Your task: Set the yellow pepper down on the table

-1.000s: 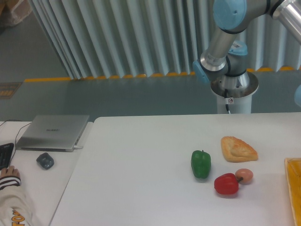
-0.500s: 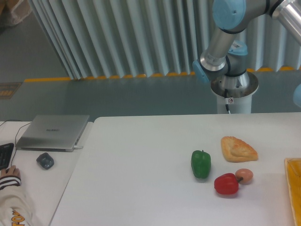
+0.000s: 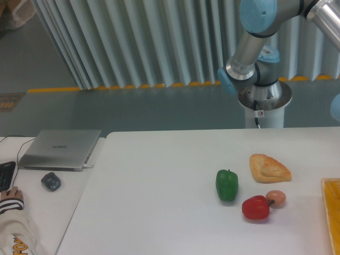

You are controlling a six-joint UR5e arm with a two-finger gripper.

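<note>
The yellow pepper is out of view. The white table (image 3: 159,212) fills the lower part of the picture. Only the arm's base and upper links (image 3: 257,64) show, behind the table's far edge at the upper right. The arm runs out of the frame at the top right, and the gripper is not in view.
A green pepper (image 3: 227,185), a red pepper (image 3: 255,207), a small peach-coloured fruit (image 3: 275,198) and a pastry (image 3: 269,168) lie at the table's right. The edge of a yellow tray (image 3: 332,212) shows at far right. A laptop (image 3: 59,149), mouse (image 3: 51,181) and a person's hand (image 3: 10,199) are at left.
</note>
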